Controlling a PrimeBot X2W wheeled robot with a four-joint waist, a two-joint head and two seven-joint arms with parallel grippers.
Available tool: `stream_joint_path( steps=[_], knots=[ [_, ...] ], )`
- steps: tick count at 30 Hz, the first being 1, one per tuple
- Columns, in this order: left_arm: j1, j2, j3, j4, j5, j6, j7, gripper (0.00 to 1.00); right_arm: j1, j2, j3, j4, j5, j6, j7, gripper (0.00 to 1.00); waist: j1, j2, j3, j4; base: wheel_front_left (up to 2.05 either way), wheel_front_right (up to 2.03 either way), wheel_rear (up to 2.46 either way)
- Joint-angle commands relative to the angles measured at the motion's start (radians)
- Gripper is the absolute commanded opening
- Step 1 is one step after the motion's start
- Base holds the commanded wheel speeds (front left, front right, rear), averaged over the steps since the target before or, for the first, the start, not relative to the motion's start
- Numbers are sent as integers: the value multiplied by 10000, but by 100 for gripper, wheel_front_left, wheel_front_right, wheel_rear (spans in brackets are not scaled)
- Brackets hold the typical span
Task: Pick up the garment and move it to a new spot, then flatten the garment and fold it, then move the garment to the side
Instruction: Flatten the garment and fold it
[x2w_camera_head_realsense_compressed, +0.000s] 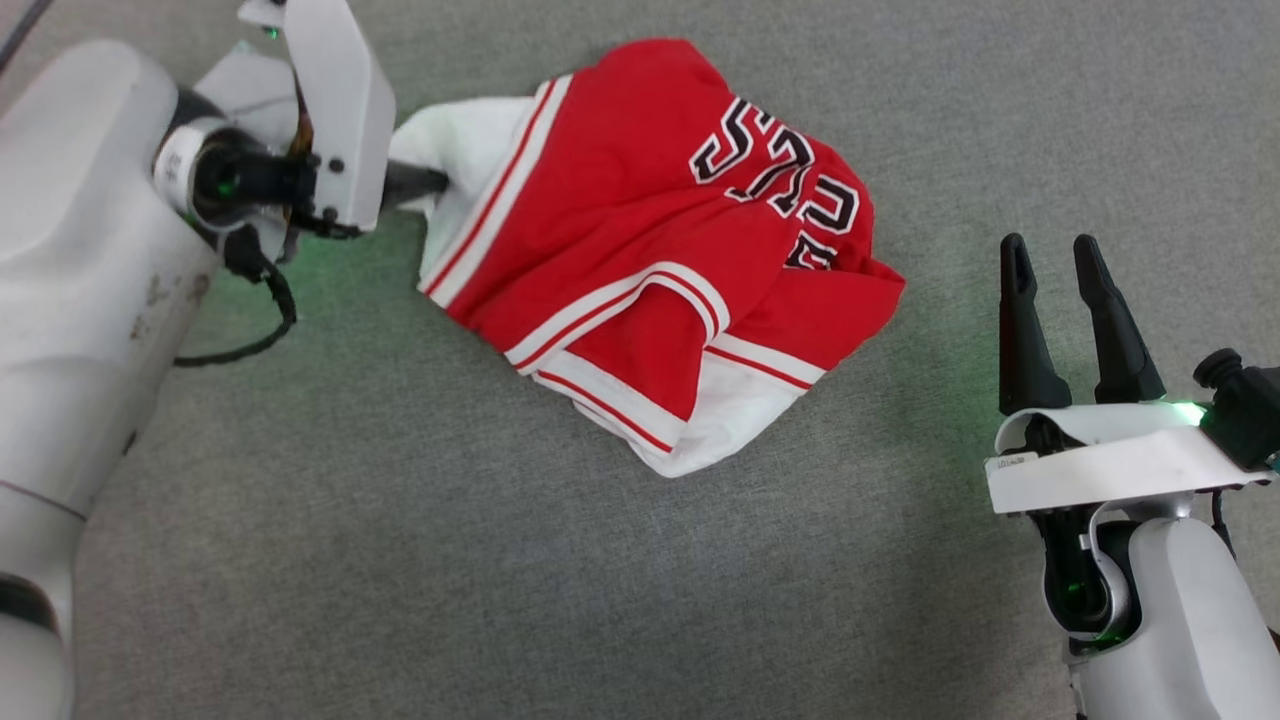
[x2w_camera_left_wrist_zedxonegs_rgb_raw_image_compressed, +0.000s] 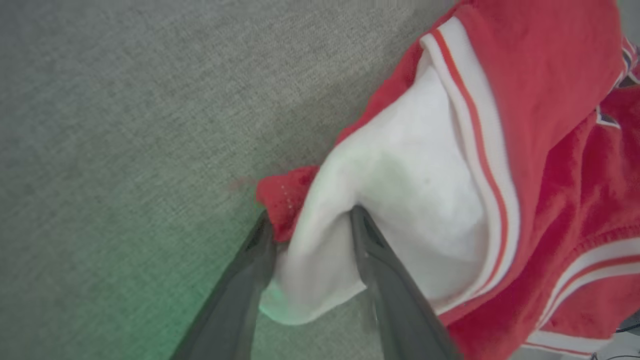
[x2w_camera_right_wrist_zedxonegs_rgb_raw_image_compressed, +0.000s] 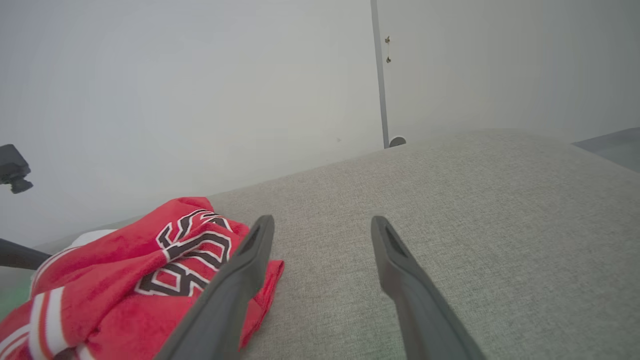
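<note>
The garment (x2w_camera_head_realsense_compressed: 640, 230), a red jersey with white sleeves, striped trim and black letters, lies crumpled on the grey cloth surface (x2w_camera_head_realsense_compressed: 400, 520). My left gripper (x2w_camera_head_realsense_compressed: 435, 185) reaches in from the left at the garment's white sleeve. In the left wrist view the garment (x2w_camera_left_wrist_zedxonegs_rgb_raw_image_compressed: 550, 100) has its white sleeve bunched between the two fingers of the left gripper (x2w_camera_left_wrist_zedxonegs_rgb_raw_image_compressed: 311, 215), which stand apart on either side and touch the cloth. My right gripper (x2w_camera_head_realsense_compressed: 1050, 245) is open and empty, a short way to the right of the garment. The right wrist view has the right gripper (x2w_camera_right_wrist_zedxonegs_rgb_raw_image_compressed: 322, 220) over bare surface, the garment (x2w_camera_right_wrist_zedxonegs_rgb_raw_image_compressed: 125, 280) at its left.
The grey fabric surface (x2w_camera_right_wrist_zedxonegs_rgb_raw_image_compressed: 475, 210) runs back to a pale wall (x2w_camera_right_wrist_zedxonegs_rgb_raw_image_compressed: 200, 75) with a thin vertical pole (x2w_camera_right_wrist_zedxonegs_rgb_raw_image_compressed: 379, 75). A black cable (x2w_camera_head_realsense_compressed: 270, 320) loops under my left wrist. Open room lies in front of and to the right of the garment.
</note>
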Motion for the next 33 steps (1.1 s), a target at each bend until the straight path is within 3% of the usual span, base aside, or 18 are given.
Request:
stream_joint_path(
  steps=[1, 10, 18, 23, 30, 31, 32, 33],
  knots=[
    [40, -43, -98, 28, -67, 5, -74, 0, -179, 34, -37, -22, 42, 1, -52, 100, 0, 0, 167, -30, 0, 0, 0],
    [-109, 367, -320, -117, -420, 6, -821, 0, -32, 29, -80, 103, -402, 1, -51, 100, 0, 0, -546, 841, 0, 0, 0],
    [353, 1119, -516, -482, -934, 6, -701, 0, 157, -135, -24, 249, -654, 2, -51, 100, 0, 0, -1221, 1509, 0, 0, 0],
    [767, 1641, -869, -514, -604, 7, -905, 0, 301, -303, 26, 297, -676, 2, -51, 100, 0, 0, -1425, 1766, 0, 0, 0],
    [1343, 1617, -1103, 26, -340, 44, -1461, 0, 237, -557, 300, 427, -661, 2, -51, 100, 0, 0, -1422, 1850, 0, 0, 0],
    [1405, 1550, -1056, 100, -405, 41, -1588, 18, 210, -603, 380, 469, -630, 1, -51, 100, 0, 0, -1414, 1844, 0, 0, 0],
    [1445, 1496, -1001, 169, -443, 38, -1744, 42, 182, -666, 478, 529, -596, 1, -51, 100, 0, 0, -1413, 1839, 0, 0, 0],
    [1445, 1496, -1001, 169, -443, 38, -1744, 42, 182, -666, 478, 529, -596, 1, -51, 100, 0, 0, -1413, 1839, 0, 0, 0]
  ],
)
